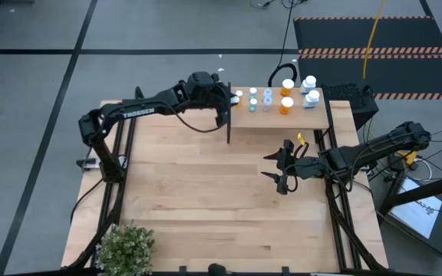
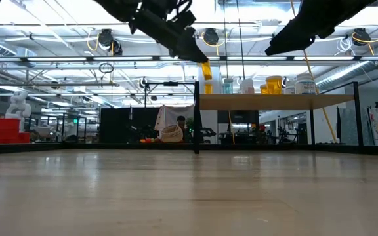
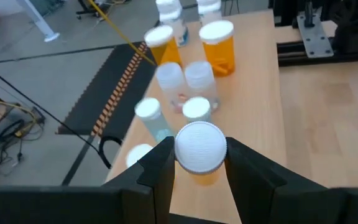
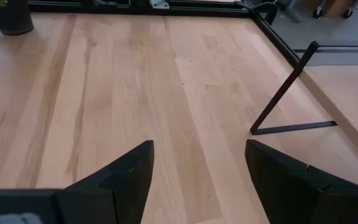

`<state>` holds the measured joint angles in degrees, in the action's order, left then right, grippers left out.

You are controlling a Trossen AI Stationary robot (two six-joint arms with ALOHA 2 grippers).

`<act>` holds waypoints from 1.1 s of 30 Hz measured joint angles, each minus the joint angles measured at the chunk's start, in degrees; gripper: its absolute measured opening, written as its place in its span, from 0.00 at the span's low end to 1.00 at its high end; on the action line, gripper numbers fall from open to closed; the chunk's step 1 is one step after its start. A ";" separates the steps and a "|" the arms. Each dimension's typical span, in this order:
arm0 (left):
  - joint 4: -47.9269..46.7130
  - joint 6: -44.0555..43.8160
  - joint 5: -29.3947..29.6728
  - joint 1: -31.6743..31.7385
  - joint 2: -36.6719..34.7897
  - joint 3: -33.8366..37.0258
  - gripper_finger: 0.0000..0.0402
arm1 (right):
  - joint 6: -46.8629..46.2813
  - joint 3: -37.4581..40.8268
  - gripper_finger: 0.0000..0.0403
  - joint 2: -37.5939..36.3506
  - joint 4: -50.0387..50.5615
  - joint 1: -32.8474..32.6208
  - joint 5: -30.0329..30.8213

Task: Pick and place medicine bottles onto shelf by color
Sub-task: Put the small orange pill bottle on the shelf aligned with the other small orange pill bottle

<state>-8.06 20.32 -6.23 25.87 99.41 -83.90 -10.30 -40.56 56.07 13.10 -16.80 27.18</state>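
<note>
the task was judged to be near its end: no bottles were seen lying on the tabletop (image 1: 206,184), and the medicine bottles (image 1: 267,98) were already gathered on the shelf (image 1: 313,123). going from left to right, the left gripper (image 3: 199,163) was found raised over the shelf's left end, its fingers (image 3: 160,165) closed narrowly on an orange bottle (image 3: 199,152) with a white cap; that bottle was held just above the shelf surface and was not yet set down. ahead of that gripper, pale blue bottles (image 3: 194,81) were seen standing nearest, with other orange bottles (image 3: 219,46) and more white-capped ones beyond them. placing the held bottle among the orange ones was judged to be what was left. further right, the right gripper (image 4: 197,180) was seen hanging over bare tabletop, well apart from the shelf, with its fingers (image 4: 129,171) spread wide and nothing between them. on the shelf, the orange and pale blue bottles appeared in separate rows, though whether the sorting by colour was complete could not be told.
</note>
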 joint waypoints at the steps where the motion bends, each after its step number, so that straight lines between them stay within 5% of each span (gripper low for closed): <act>1: 0.13 -0.01 -0.19 0.00 0.40 0.00 0.33 | 0.10 0.00 0.62 0.00 -0.06 0.00 0.01; 33: 2.56 0.41 -1.23 1.38 6.15 0.00 0.33 | 0.52 0.00 0.62 -0.02 -0.41 0.00 -0.24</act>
<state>-5.51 20.74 -7.46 27.25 105.56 -83.90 -9.78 -40.56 56.05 12.69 -16.80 26.94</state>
